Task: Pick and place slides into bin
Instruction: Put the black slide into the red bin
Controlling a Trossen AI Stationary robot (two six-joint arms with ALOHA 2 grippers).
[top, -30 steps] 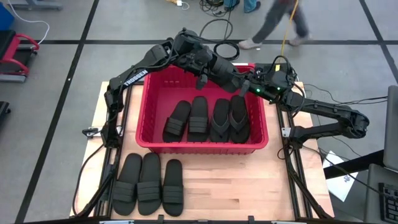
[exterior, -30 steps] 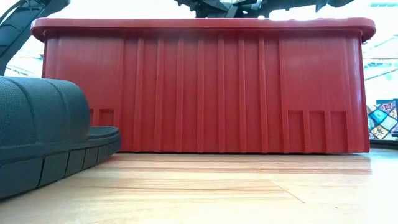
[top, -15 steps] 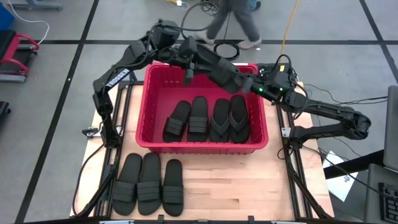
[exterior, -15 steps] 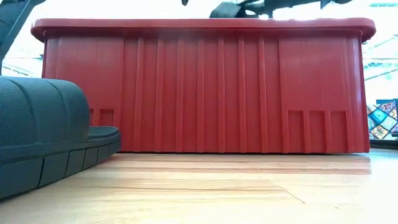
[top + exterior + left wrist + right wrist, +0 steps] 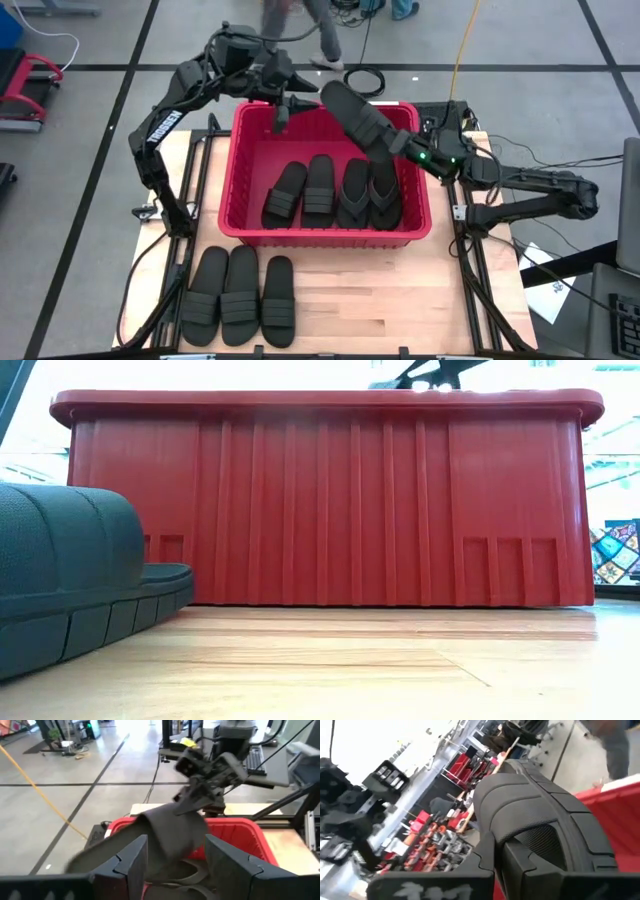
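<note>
Wood worktop (image 5: 400,300) carries the red bin (image 5: 245,160), which takes up its far half. Low view is almost all bin wall, so it adds little.

Four slides (image 5: 335,192) lie side by side on the bin floor: two wide-strap ones on the left, two that look like the thong pair on the right, though the overhead view is too coarse to be sure. Three more wide-strap slides (image 5: 238,297) sit in a row on the bare worktop in front of the bin, near the left corner.

Eighth slide (image 5: 358,122) is in the air over the bin's far right corner, tilted. Right hand (image 5: 408,150) is clamped on its lower end, fingers pressed tight onto it.

Left hand (image 5: 282,106) hangs over the bin's far left rim, fingers spread, holding nothing, apart from the airborne slide.

Person's legs (image 5: 300,25) on the floor beyond the worktop, next to a coiled cable (image 5: 363,78).
</note>
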